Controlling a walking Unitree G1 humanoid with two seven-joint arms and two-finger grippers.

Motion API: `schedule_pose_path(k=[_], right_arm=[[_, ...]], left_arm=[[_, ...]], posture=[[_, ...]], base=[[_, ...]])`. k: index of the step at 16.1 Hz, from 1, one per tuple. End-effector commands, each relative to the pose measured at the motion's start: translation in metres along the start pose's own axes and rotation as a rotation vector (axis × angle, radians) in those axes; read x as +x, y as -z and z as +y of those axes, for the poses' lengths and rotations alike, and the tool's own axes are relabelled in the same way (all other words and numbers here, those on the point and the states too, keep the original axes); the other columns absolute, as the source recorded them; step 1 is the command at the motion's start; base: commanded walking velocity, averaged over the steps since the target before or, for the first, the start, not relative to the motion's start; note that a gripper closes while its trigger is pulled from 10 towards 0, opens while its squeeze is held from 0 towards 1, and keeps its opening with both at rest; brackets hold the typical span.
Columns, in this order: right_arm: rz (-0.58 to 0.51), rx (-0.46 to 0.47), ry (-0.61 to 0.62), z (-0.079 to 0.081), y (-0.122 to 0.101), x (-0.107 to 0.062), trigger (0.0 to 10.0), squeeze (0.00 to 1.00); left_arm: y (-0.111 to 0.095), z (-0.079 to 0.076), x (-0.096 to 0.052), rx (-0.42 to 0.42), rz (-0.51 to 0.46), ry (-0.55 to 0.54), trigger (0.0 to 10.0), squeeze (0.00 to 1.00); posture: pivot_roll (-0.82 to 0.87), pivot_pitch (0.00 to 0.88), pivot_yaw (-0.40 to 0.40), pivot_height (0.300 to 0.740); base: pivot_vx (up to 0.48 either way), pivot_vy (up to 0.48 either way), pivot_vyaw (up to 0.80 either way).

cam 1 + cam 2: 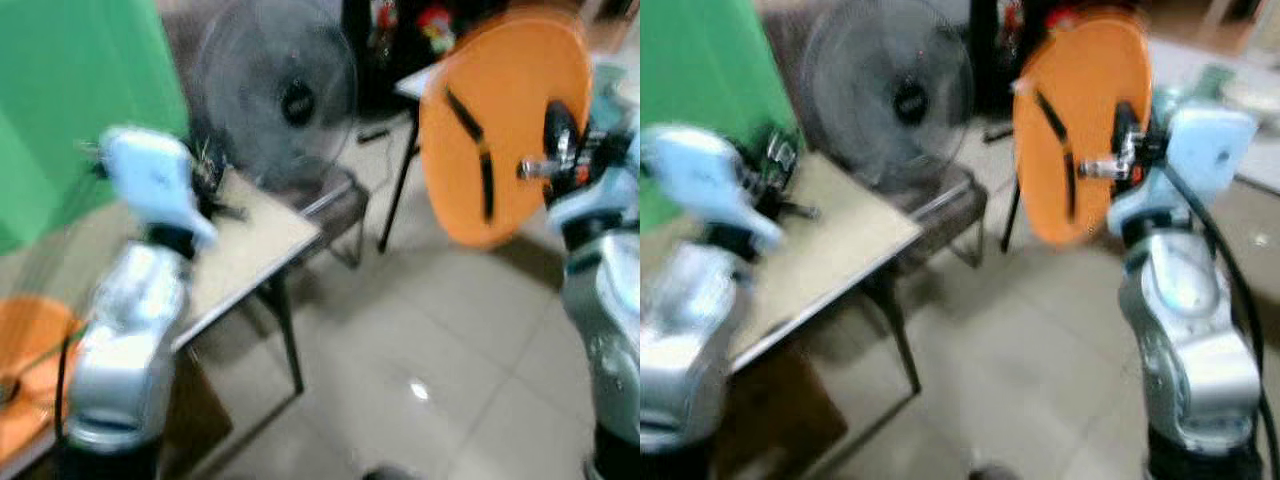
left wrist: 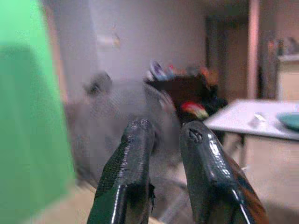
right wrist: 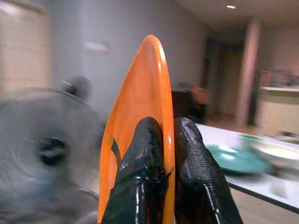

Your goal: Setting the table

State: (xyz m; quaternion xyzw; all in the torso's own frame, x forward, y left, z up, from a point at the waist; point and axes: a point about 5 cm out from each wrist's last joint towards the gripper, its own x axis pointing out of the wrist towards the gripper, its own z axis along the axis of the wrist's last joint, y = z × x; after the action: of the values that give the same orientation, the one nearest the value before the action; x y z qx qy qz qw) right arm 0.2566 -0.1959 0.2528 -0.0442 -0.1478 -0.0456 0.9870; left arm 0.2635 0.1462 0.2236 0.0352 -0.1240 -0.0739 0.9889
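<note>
Above tiled floor (image 1: 420, 340), right tool (image 3: 163, 154) pinches upright orange plate (image 1: 505, 120).

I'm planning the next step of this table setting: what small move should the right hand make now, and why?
Probably carry the orange plate toward the beige table and tilt it flat. The right hand pinches the plate's rim with the plate standing on edge in the air, above the floor, not over the table. The left hand holds nothing. The head views are blurred, so go slowly.
</note>
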Motion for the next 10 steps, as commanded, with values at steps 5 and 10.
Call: schedule_pose_path(k=[5, 10], right_arm=[[0.207, -0.074, -0.012, 0.006, 0.043, -0.017, 10.0, 0.0], [0.371, -0.098, -0.026, 0.009, 0.092, -0.041, 10.0, 0.0]], left_arm=[[0.025, 0.001, -0.009, 0.051, 0.096, 0.008, 10.0, 0.0], [0.055, 0.004, -0.024, 0.026, 0.187, 0.006, 10.0, 0.0]], posture=[[-0.03, 0.0, 0.02, 0.74], [-0.04, 0.0, 0.036, 0.74]], base=[[0.0, 0.0, -0.8], [0.0, 0.0, -0.8]])
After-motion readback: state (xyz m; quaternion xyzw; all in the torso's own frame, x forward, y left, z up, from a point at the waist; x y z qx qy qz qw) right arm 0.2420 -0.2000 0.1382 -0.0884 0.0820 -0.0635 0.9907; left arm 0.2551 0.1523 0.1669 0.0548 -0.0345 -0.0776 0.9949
